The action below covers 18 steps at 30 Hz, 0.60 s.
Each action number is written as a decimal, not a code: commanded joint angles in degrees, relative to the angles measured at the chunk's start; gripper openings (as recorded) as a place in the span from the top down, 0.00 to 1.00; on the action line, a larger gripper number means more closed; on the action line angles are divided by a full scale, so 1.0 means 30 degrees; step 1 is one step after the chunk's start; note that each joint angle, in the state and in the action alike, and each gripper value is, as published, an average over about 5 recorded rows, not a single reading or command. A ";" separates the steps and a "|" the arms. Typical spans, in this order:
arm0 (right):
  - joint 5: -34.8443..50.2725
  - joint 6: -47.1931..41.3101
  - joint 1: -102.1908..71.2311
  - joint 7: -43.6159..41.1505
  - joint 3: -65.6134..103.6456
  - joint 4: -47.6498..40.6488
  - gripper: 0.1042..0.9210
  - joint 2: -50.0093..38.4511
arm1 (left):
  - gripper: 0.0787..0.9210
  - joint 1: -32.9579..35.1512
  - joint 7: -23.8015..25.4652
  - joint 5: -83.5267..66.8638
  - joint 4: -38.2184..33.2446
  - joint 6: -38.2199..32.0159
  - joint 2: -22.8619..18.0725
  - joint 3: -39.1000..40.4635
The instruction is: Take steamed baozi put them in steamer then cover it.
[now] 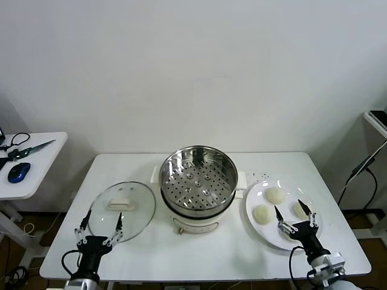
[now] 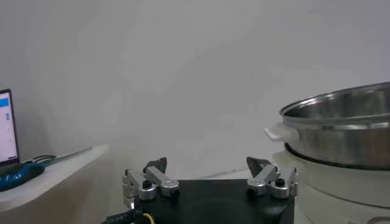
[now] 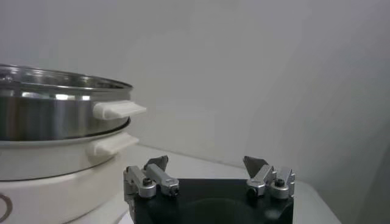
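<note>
on the white table (image 1: pixel 199 254) both grippers, left gripper (image 1: pixel 100 226) and right gripper (image 1: pixel 294 214), are waiting spread wide at the front edge, the right already over the baozi (image 1: pixel 275 195) plate (image 1: pixel 257 226), steamer (image 1: pixel 198 175) uncovered for loading.

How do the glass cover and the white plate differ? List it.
The cover lies on the robot's left of the steamer; the plate lies on its right. The cover is clear glass with a handle; the plate is opaque white. The cover carries nothing; the plate holds baozi. Both are round and flat on the table.
</note>
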 commanded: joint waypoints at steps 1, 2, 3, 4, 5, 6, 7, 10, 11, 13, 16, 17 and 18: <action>0.0466 -0.0184 0.0049 -0.0267 -0.0035 0.0150 0.12 0.0010 | 0.12 0.0015 -0.0077 0.0067 -0.0010 0.0034 0.0011 0.0024; 0.0394 -0.0318 0.0146 -0.0497 0.0016 0.0137 0.12 -0.0212 | 0.12 0.0004 -0.0074 0.0072 -0.0008 0.0048 0.0014 0.0027; 0.0225 -0.0749 0.0361 -0.1067 0.0155 0.0120 0.12 -0.0706 | 0.12 -0.0015 -0.0070 0.0087 -0.0006 0.0079 0.0020 0.0035; -0.0044 -0.1187 0.0566 -0.1741 0.0308 0.0068 0.12 -0.1266 | 0.12 -0.0030 -0.0066 0.0105 0.0000 0.0099 0.0030 0.0043; -0.0434 -0.1679 0.0805 -0.2761 0.0530 -0.0041 0.12 -0.1988 | 0.12 -0.0038 -0.0064 0.0123 0.0004 0.0105 0.0049 0.0053; -0.0833 -0.2144 0.1086 -0.3830 0.0742 -0.0210 0.12 -0.2793 | 0.12 -0.0040 -0.0064 0.0142 0.0001 0.0112 0.0073 0.0064; -0.1206 -0.2530 0.1482 -0.5054 0.0902 -0.0504 0.12 -0.3664 | 0.12 -0.0039 -0.0067 0.0159 -0.0007 0.0117 0.0099 0.0076; -0.1891 -0.2958 0.3089 -0.8289 0.0903 -0.1922 0.12 -0.6204 | 0.12 -0.0003 -0.0095 0.0135 -0.0068 0.0219 0.0200 0.0114; -0.2040 -0.3086 0.3772 -0.9489 0.0731 -0.2538 0.12 -0.7174 | 0.12 0.0032 -0.0134 0.0034 -0.0135 0.0393 0.0241 0.0139; -0.2616 -0.3316 0.5064 -1.1700 0.0283 -0.3660 0.12 -0.8838 | 0.12 0.0107 -0.0191 -0.0397 -0.0292 0.0780 0.0326 0.0202; -0.4173 -0.3183 0.7293 -1.4491 -0.0967 -0.5534 0.12 -1.0924 | 0.12 0.0114 -0.0214 -0.0899 -0.0402 0.1093 0.0397 0.0248; -0.4772 -0.3014 0.8227 -1.5092 -0.1638 -0.6202 0.12 -1.1514 | 0.12 0.0090 -0.0212 -0.0917 -0.0386 0.1089 0.0409 0.0251; -0.5261 -0.2805 0.9169 -1.5417 -0.2415 -0.6817 0.12 -1.2001 | 0.12 0.0069 -0.0211 -0.0905 -0.0372 0.1094 0.0406 0.0250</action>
